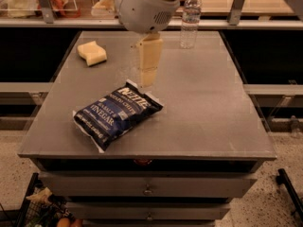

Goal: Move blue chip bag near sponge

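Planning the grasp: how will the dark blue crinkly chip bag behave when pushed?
The dark blue crinkly chip bag looks puffy, so probably light and floppy; lying flat, it should slide, not roll. The cream gripper hangs just beyond it.
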`<state>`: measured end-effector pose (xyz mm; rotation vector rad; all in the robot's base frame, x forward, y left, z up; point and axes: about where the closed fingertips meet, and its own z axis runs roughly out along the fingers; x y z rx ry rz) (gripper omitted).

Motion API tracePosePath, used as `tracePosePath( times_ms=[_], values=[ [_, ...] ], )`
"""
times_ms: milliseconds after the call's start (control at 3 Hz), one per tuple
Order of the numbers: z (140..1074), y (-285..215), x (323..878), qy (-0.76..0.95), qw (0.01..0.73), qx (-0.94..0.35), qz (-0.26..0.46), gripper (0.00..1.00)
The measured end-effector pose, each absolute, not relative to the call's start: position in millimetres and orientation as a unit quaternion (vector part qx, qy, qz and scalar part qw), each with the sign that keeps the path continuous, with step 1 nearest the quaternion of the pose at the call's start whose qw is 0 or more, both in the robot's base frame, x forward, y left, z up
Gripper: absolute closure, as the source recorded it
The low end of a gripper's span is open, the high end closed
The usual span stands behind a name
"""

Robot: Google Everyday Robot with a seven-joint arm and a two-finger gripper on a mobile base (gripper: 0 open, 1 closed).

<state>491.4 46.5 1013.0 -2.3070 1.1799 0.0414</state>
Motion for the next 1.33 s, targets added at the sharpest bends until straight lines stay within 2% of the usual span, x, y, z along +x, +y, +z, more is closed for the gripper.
tracePosePath(
  times_ms=[667,1333],
  values=[
    [997.1,64.4,487.1,0.394,0.270,-0.879,0.017,0.00],
    [915.1,78.4,482.4,0.325,0.242,-0.912,0.066,0.00]
  ],
)
